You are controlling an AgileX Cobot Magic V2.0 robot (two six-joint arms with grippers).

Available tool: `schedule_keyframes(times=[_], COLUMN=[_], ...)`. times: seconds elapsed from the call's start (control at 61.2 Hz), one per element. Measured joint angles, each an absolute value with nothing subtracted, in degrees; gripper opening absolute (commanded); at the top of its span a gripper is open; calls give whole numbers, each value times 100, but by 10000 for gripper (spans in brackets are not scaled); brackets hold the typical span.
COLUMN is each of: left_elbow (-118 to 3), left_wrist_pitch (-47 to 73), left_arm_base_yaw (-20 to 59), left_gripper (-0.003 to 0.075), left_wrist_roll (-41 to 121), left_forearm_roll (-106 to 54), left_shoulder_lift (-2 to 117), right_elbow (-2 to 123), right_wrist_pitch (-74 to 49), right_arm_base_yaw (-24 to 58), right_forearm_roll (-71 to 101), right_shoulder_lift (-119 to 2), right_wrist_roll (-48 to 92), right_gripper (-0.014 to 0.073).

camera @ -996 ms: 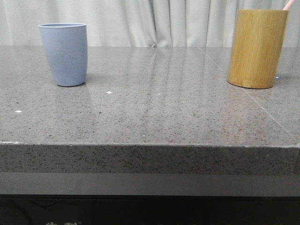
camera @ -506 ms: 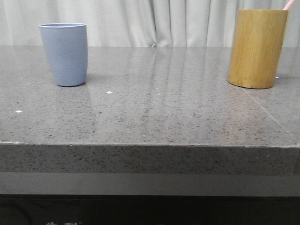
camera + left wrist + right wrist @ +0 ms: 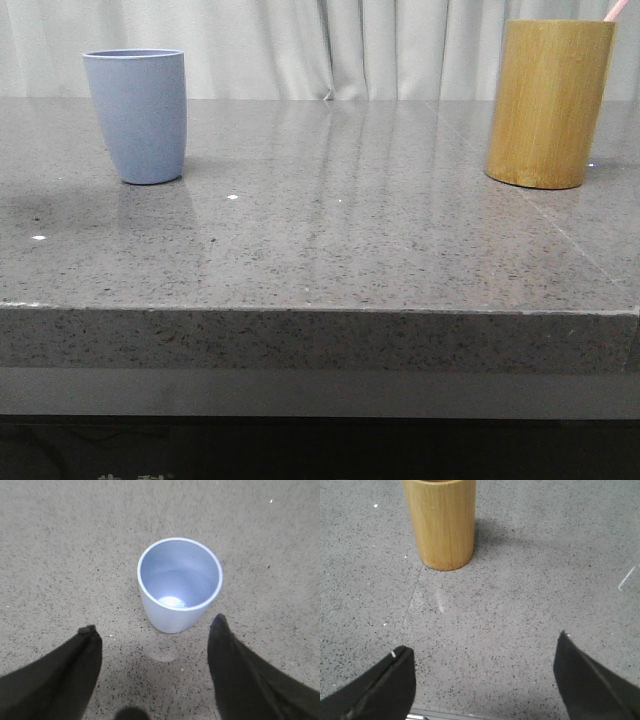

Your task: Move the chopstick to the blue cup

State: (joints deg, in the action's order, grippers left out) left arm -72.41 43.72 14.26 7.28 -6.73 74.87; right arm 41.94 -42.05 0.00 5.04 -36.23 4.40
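Right gripper (image 3: 482,662): jaws spread wide, holding nothing, above bare bench (image 3: 520,580), with the holder (image 3: 440,522) ahead, likely staged for a reach. Left gripper (image 3: 155,640): also wide open and empty, hanging just short of the blue cup (image 3: 179,582), which stands upright and empty to receive. The chopstick (image 3: 617,9) leans inside the holder at far right; the pink tip alone clears the rim, the rest hidden.

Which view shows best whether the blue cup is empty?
The left wrist view: it looks down into the blue cup, showing a bare bottom. The front view shows the cup side-on, interior hidden.
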Motion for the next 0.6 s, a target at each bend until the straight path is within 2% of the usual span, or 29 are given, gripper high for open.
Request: schedule_keyframes(times=[0.523,0.604], left_elbow=[-9620,-9885], left_wrist_pitch=[5938,6085], left_arm_base_yaw=[1431,1431], left_gripper=[459,429], left_wrist_roll=[716,659], left_forearm_roll=[-405,-367], left_shoulder_lift=[9777,10063], right_elbow=[4194,4194], right_wrist_pitch=[-4208,-4208], right_arm_base_yaw=[0,0], right_forearm_roll=[504,504], right_shoulder_lift=[-3623,-3623], right_wrist_roll=[440,440], right_gripper=[582,582])
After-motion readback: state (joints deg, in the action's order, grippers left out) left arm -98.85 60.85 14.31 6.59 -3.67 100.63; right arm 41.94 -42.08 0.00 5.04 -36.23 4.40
